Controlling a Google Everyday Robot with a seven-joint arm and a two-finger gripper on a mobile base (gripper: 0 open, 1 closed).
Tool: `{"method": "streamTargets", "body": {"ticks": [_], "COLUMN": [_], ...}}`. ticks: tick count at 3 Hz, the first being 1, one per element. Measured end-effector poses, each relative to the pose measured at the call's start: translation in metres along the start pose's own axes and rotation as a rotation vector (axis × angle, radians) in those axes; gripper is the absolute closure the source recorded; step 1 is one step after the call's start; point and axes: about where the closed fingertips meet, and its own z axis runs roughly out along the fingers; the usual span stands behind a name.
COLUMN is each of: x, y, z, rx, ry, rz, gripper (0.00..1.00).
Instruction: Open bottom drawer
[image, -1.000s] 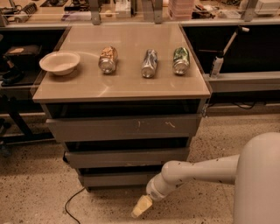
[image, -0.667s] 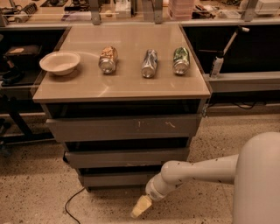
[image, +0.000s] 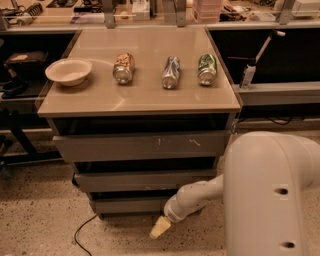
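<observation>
Little has shifted at our gripper (image: 160, 228), low near the floor just under the bottom drawer (image: 131, 205); its spread we cannot tell. Our arm (image: 272, 190) looms larger. We judge this the approach; next, hook that front and pull.

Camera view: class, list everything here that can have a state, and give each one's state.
bottom drawer: not pulled out
middle drawer: looks shut
top drawer: looks shut
white bowl: upright, empty
left can: lying on its side
middle can: lying on its side
green can: lying on its side
gripper: low near the floor, just in front of the bottom drawer
</observation>
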Motion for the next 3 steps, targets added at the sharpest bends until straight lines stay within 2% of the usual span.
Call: {"method": "streamTargets", "body": {"ticks": [1,2,3], "x": [0.002,0.014,0.011], "y": [-0.027,-0.045,-0.046], "z": [0.015,0.039,0.04], "rx": [0.057,0.052,0.053], "ry": [0.018,0.039,0.036], "rz": [-0.01,0.065,0.062], "gripper": [0.0,0.0,0.0]}}
